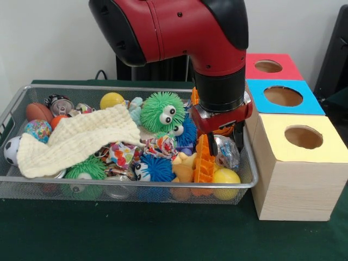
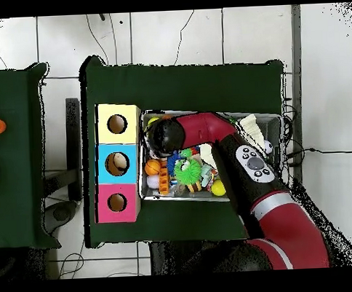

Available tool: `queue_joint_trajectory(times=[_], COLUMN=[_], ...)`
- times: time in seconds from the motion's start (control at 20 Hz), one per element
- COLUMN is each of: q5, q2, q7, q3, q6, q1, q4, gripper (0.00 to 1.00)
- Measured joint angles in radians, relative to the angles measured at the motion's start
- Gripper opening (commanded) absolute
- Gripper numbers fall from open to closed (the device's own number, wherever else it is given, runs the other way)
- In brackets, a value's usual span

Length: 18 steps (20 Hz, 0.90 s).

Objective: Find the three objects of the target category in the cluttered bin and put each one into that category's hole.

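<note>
Across the front view: wire bin (image 1: pixel 11 111) packed with toys; gripper (image 1: pixel 215 142) lowered at its right end, directly over a silver foil-wrapped item, touching or nearly so; fingers open. Cream cloth (image 1: pixel 76 138) left; green spiky ball (image 1: pixel 162 111) just left of gripper. Yellow box (image 1: pixel 302 163), blue box (image 1: pixel 283 97), red box (image 1: pixel 269 66) beside bin.

Overhead view: arm (image 2: pixel 230 146) covers the bin's box-side end; gripper hidden; orange toy (image 2: pixel 163 183) beside the boxes.

— Where is the arm (image 1: pixel 179 32)?
— It bends from above and points straight down, wrist upright.
— And the gripper (image 1: pixel 213 142)?
— Low, at the arm's end; it's open.
</note>
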Motion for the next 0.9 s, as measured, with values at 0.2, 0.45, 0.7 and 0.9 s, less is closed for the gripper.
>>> queue_joint_trajectory(times=[0.2,0.45,0.7,0.9], q5=[-0.002,-0.003,-0.003,-0.003], q2=[0.009,0.02,0.023,0.024], q7=[0.0,0.0,0.0,0.0], q3=[0.003,0.006,0.007,0.007], q6=[0.0,0.0,0.0,0.0], q1=[0.0,0.001,0.001,0.002], q4=[-0.002,-0.002,-0.004,-0.01], gripper=[1.0,1.0,1.0,1.0])
